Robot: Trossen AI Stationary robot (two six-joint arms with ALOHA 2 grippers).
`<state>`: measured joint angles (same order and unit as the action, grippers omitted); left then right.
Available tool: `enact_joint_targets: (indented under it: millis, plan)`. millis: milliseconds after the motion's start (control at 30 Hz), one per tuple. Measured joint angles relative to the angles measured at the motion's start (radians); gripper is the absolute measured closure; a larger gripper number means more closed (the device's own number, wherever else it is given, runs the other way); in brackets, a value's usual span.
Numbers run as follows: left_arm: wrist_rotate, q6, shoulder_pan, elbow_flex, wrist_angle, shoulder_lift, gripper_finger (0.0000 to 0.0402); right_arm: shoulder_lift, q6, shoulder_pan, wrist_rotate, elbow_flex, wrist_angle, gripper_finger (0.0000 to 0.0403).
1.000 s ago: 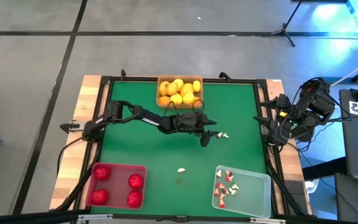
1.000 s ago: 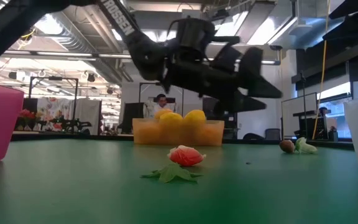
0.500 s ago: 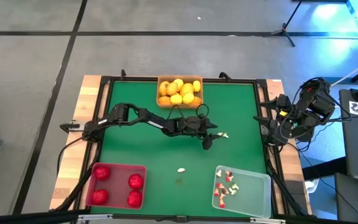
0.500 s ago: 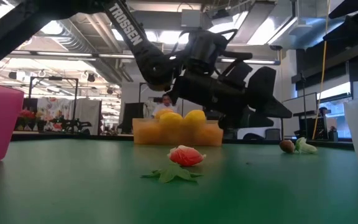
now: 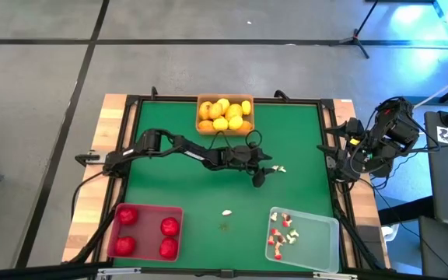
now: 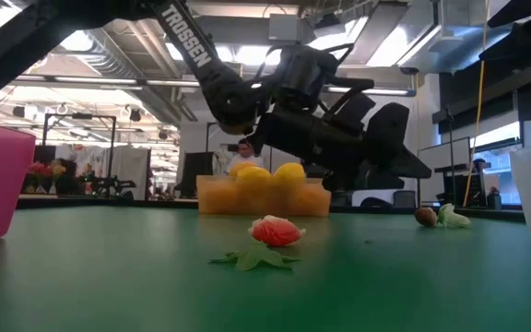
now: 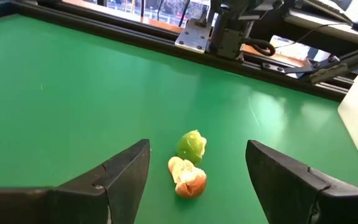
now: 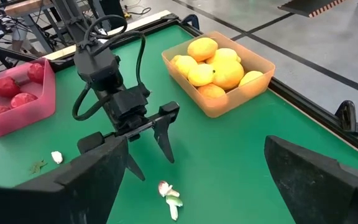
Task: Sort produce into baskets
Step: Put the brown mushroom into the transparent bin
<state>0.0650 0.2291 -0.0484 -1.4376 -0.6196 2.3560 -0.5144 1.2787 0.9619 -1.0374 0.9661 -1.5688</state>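
Note:
My left gripper [image 5: 264,168] is open and hovers a little above the green table, just short of two small bits [image 5: 280,168]. In the left wrist view its fingers stand to either side of a green piece [image 7: 191,145] and a whitish-and-red piece [image 7: 189,178] without touching them. Both pieces lie on the table. Another whitish-red bit [image 6: 275,231] lies near the table's front, beside a green leaf [image 6: 256,258]. My right gripper [image 8: 197,142] is open and empty at the table's right edge.
The orange-tan basket [image 5: 243,99] of yellow and orange fruits stands at the far edge. The red basket [image 5: 146,211] of red fruits is at the near left. The clear basket [image 5: 325,233] with small bits is at the near right.
My left gripper has gone a little toward the table's right edge and down, toward the two small bits. The bits have not moved.

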Motion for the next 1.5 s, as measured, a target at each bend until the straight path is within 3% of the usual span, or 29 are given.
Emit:
enact_joint_targets:
  millis: [167, 500, 833, 1033, 1233, 1500]
  plan:
    - [-0.028, -0.003, 0.004, -0.057, 0.012, 0.056, 0.014, 0.0, 0.022, 0.0, 0.0, 0.0, 0.0, 0.0029]
    - [-0.057, -0.079, 0.001, -0.162, 0.242, 0.081, 0.014, 0.0, 0.028, 0.0, 0.02, 0.0, 0.005, 0.0029]
    - [-0.073, -0.125, -0.006, -0.204, 0.235, 0.102, 0.014, 0.0, 0.045, 0.0, 0.02, 0.0, 0.007, 0.0029]
    - [-0.109, -0.159, -0.013, -0.309, 0.374, 0.151, 0.014, 0.0, 0.053, 0.0, 0.021, 0.0, 0.007, 0.0029]
    - [-0.102, -0.172, -0.014, -0.313, 0.407, 0.149, 0.0142, 0.0, 0.053, 0.0, 0.021, 0.0, 0.007, 0.0029]
    - [-0.083, -0.154, -0.018, -0.315, 0.446, 0.147, 0.022, 0.0, 0.064, 0.0, 0.021, 0.0, 0.007, 0.0029]
